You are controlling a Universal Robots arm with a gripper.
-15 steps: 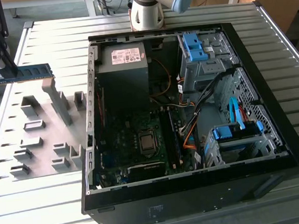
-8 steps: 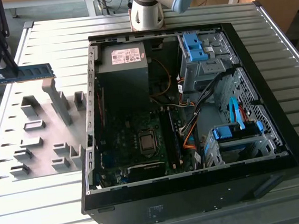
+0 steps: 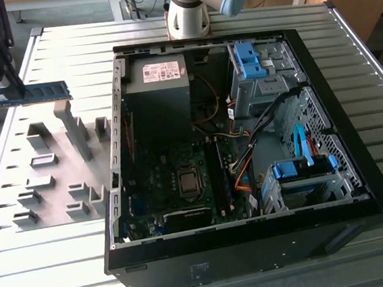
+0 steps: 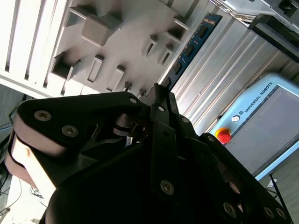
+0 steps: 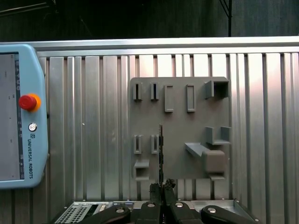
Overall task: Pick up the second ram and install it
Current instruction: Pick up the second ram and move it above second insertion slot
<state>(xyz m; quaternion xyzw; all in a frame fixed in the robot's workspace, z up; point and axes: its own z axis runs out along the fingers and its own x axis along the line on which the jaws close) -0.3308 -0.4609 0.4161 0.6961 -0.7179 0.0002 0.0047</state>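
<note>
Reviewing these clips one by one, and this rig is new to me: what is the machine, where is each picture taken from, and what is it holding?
It is one robot arm on a ribbed metal table. The exterior view, from a camera off the arm, shows an open computer case with its green motherboard exposed and a grey fixture plate on the exterior view's left. Both wrist views come from cameras riding on the arm, looking past the gripper. It is shut on the second ram, a thin blue stick held in the air above the fixture plate. A pale-blue control tablet lies nearby.
</note>
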